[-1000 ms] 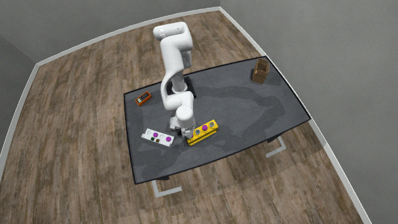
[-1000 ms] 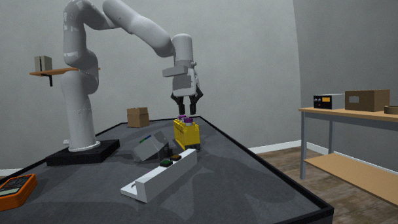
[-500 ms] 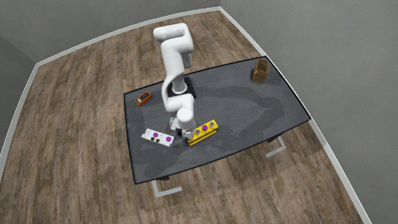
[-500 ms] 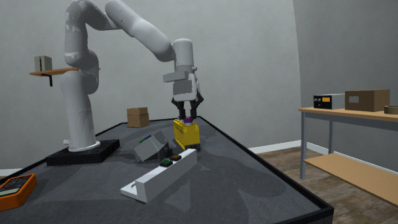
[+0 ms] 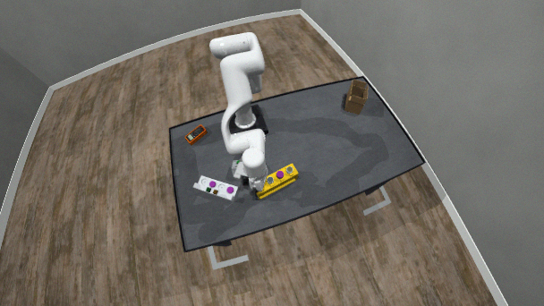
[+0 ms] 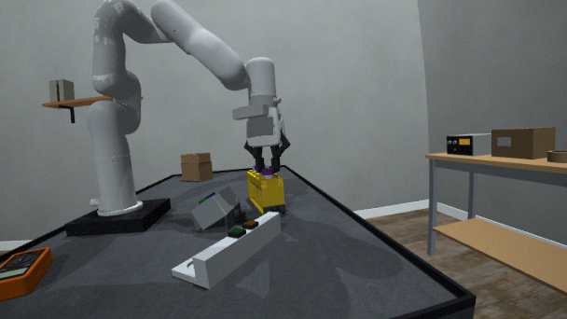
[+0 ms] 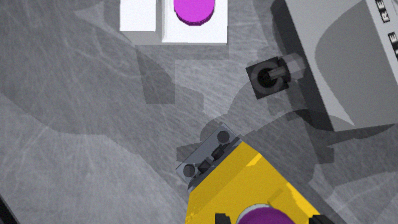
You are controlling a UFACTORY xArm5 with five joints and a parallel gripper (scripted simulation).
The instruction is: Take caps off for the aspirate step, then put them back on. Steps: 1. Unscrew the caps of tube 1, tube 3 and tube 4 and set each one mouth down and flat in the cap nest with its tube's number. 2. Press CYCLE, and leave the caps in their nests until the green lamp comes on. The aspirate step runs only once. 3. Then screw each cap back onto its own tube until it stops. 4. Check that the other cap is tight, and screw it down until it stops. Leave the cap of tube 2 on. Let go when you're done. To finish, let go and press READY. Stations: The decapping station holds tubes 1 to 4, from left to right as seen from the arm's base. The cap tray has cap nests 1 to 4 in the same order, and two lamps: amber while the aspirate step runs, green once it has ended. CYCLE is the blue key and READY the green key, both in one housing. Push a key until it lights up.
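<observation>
The claw (image 6: 267, 168) hangs half open astride the purple cap (image 6: 267, 172) at the near end of the yellow tube block (image 6: 266, 192), gripping nothing. The grey key box (image 6: 212, 212) and white cap tray (image 6: 233, 252) sit just left. From above, the arm's wrist hides this cap; the wrist view crops it.

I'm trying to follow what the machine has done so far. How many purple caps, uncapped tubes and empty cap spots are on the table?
Purple caps in nests: 2
Purple caps on tubes: 2
Uncapped tubes: 2
Empty nests: 2
Total: 8
</observation>
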